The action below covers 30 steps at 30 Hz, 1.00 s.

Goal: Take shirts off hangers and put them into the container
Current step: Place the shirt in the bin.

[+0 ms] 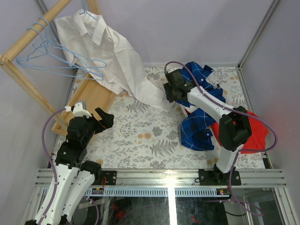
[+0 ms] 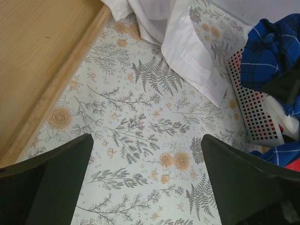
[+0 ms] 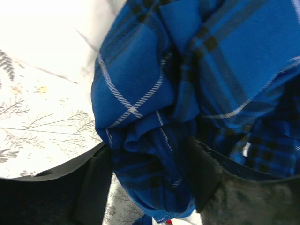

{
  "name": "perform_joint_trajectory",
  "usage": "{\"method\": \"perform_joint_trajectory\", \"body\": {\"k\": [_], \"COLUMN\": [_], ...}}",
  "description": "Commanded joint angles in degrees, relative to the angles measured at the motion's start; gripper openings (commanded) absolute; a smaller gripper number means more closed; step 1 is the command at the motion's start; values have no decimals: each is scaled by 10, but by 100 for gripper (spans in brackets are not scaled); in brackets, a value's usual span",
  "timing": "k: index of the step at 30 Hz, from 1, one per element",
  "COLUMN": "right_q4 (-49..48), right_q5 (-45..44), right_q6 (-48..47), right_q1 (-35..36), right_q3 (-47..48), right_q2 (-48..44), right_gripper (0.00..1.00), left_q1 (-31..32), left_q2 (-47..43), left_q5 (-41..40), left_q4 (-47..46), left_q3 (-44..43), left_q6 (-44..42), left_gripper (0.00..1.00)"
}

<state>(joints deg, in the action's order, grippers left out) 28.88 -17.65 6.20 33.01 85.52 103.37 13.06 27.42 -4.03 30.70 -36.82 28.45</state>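
Note:
A white shirt (image 1: pixel 112 56) hangs on a light-blue hanger (image 1: pixel 89 14) from the wooden rack, and its tail (image 2: pixel 187 47) trails onto the table. The dark blue checked shirt (image 1: pixel 199 126) lies heaped over the white perforated container (image 2: pixel 253 108), hiding most of it. My right gripper (image 1: pixel 169 96) is at that heap's far left edge. In its wrist view a bunch of the blue shirt (image 3: pixel 187 61) fills the gap of the right gripper (image 3: pixel 147 154) and touches both fingers. My left gripper (image 1: pixel 96 112) hovers open over bare floral tablecloth, and the left gripper (image 2: pixel 146 140) holds nothing.
Empty light-blue hangers (image 1: pixel 51 61) hang on the wooden rack pole (image 1: pixel 28 89) at the far left. The rack's wooden base board (image 2: pixel 37 61) lies along the table's left side. A plain red cloth (image 1: pixel 248 136) lies at the right edge beside the blue shirt.

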Motion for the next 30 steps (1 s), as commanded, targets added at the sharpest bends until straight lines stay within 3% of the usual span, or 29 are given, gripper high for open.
{"method": "perform_joint_trajectory", "body": {"k": [1, 6, 8, 13, 15, 18, 21, 26, 30], "right_q4": [16, -66, -88, -74, -58, -16, -2, -14, 2], "right_q5": [-78, -61, -76, -181, -175, -64, -10, -13, -4], "right_q6": [-9, -5, -4, 4, 22, 38, 51, 41, 26], "right_q1": [3, 3, 3, -18, -43, -73, -74, -74, -74], "right_q3": [34, -14, -35, -53, -60, -59, -63, -56, -37], "right_q2": [-14, -85, -111, -77, -36, 17, 30, -49, -125], "right_gripper": [59, 30, 9, 3, 6, 14, 24, 53, 69], "left_q1": [-3, -2, -3, -3, -3, -3, -3, -3, -3], "left_q2": [-4, -2, 0, 4, 4, 3, 4, 11, 9], "left_q5": [-10, -10, -11, -14, -14, -15, -16, -12, -14], "left_q4": [-10, -11, -10, -7, -7, -7, -7, -7, -6], "left_q3": [3, 3, 4, 3, 3, 3, 3, 3, 2], "left_q6": [-3, -3, -3, -2, -2, -2, -1, -2, -2], "left_gripper": [100, 100, 100, 100, 100, 100, 100, 100, 100]}}
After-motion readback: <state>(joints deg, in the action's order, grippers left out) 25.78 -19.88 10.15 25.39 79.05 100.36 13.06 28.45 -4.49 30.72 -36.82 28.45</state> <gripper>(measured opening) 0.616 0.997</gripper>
